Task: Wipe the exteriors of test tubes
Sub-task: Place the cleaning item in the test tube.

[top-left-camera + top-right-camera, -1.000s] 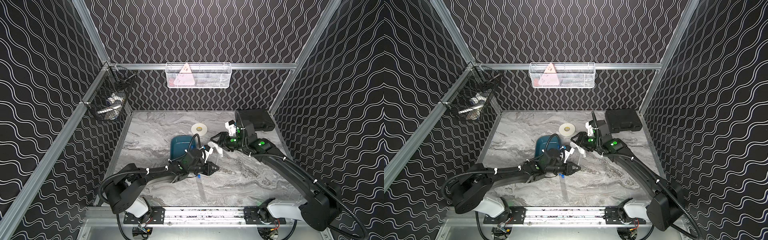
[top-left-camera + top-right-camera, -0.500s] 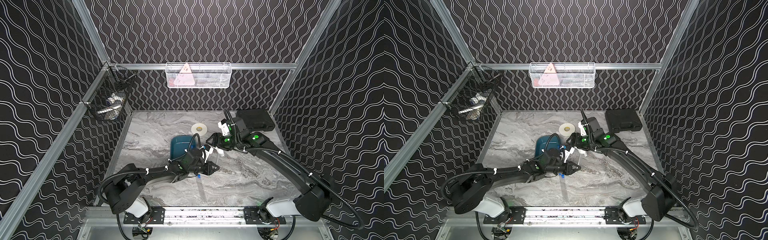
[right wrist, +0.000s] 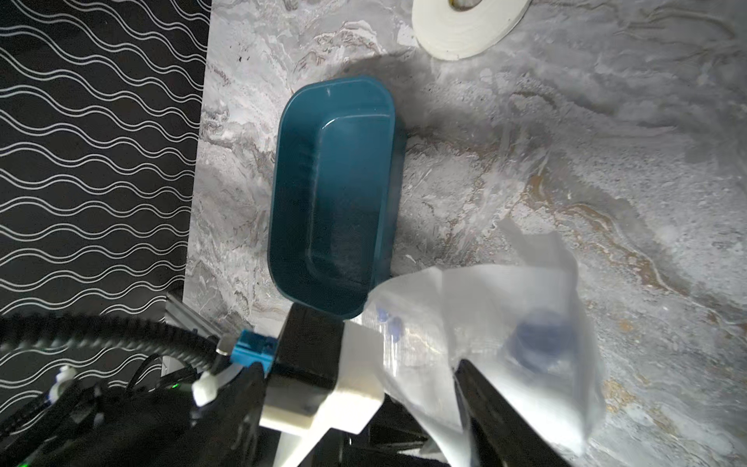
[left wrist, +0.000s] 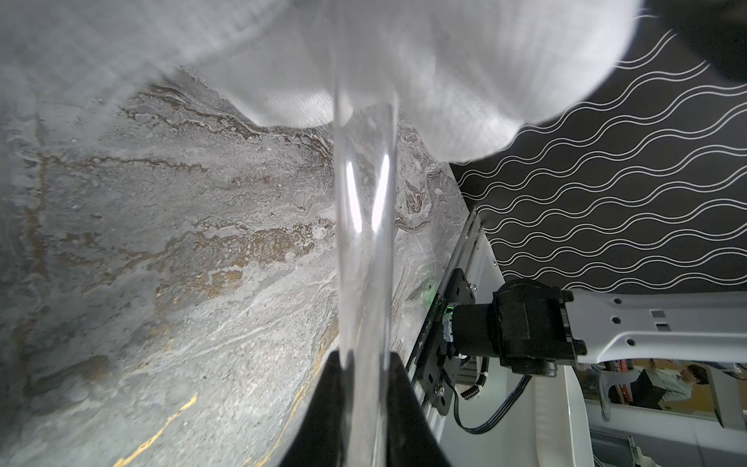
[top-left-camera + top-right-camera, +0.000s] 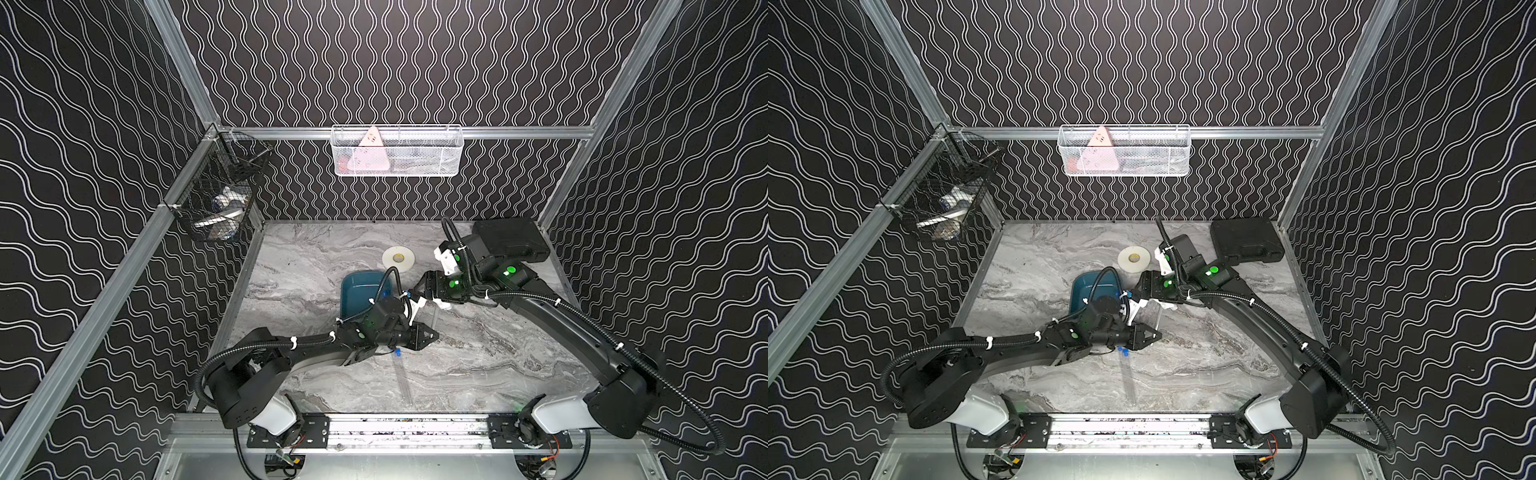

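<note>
My left gripper is shut on a clear test tube, which stands up from its jaws. The tube's upper end is under a crumpled white tissue, and a blue cap shows through it. My right gripper hovers just above, jaws spread open around the tissue, which rests against one finger. Another test tube lies flat on the marble table in front of the left gripper, blue cap toward it.
An empty teal tray sits just behind the left wrist. A white tape roll lies behind it and a black case is at the back right. Wire baskets hang on the back wall and left rail.
The right gripper has shifted left toward the tube's top and its jaws have spread wider. The left gripper has held still with the tube.
</note>
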Available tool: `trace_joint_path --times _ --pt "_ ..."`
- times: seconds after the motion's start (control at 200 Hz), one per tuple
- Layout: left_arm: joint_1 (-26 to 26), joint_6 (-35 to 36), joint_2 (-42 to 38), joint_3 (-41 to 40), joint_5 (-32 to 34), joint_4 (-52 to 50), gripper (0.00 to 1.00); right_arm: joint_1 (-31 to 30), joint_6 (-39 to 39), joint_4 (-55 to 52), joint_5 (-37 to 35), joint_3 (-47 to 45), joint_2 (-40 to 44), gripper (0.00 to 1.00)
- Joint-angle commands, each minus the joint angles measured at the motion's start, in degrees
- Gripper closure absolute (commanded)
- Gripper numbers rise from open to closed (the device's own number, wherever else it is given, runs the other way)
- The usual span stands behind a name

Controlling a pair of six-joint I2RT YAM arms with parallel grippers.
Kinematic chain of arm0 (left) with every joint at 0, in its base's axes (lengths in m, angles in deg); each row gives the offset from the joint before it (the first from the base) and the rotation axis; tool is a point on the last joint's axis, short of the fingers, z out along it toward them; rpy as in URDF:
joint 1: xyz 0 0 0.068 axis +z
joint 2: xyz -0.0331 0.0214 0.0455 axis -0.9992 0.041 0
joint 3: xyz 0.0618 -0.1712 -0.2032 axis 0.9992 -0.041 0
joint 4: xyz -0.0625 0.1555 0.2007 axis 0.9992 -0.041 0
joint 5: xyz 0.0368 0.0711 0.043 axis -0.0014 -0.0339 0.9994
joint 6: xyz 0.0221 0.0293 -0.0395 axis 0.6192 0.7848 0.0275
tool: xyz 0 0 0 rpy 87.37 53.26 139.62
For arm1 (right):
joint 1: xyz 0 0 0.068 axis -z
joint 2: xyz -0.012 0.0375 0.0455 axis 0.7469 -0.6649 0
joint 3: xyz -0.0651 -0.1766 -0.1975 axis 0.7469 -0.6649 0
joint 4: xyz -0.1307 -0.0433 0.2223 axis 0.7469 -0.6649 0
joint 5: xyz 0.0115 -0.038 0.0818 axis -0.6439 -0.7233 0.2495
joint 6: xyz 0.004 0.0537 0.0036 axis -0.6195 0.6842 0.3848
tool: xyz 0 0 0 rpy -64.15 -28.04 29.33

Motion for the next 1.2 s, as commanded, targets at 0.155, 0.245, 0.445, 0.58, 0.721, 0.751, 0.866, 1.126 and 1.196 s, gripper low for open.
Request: trace_joint_path --times 0.155,0.245,0.445,0.58,0.721,0.751,0.866,1.126,1.196 --pt "0.0 0.4 -0.3 -0.1 -0.6 2.8 0.87 -0.2 -0.4 2.7 5.9 -0.7 -0.9 0.24" --pt "0.0 0.2 -0.4 -0.1 -0.9 3.2 0.87 -0.3 0.7 4.6 6.0 -1.8 -1.5 0.23" --pt "-0.1 0.4 -0.5 -0.5 -0.9 3.1 0.87 -0.5 3.1 9.0 8.7 -3.2 -1.4 0.22" --pt "0.0 -0.4 0.4 -0.9 -1.1 4.0 0.87 -0.5 4.8 12.1 10.8 -3.9 -0.4 0.22" --pt "-0.1 -0.9 0.4 -1.4 -0.5 4.6 0.87 -0.4 6.0 12.7 11.4 -3.9 0.9 0.22" --pt "0.0 -0.8 0.3 -1.4 -0.2 4.4 0.87 -0.4 6.2 12.5 11.2 -3.7 1.3 0.22" --pt "0.0 -0.6 -0.2 -1.6 0.4 3.4 0.87 -0.4 6.4 12.1 10.8 -3.1 2.9 0.22" --pt "0.0 -1.1 -0.5 -2.1 0.7 4.1 0.87 -0.4 2.3 1.9 1.0 1.2 3.6 0.21" --pt "0.0 -1.1 -0.7 -2.0 0.8 3.9 0.87 -0.4 0.8 -1.3 -1.6 2.5 3.1 0.21"
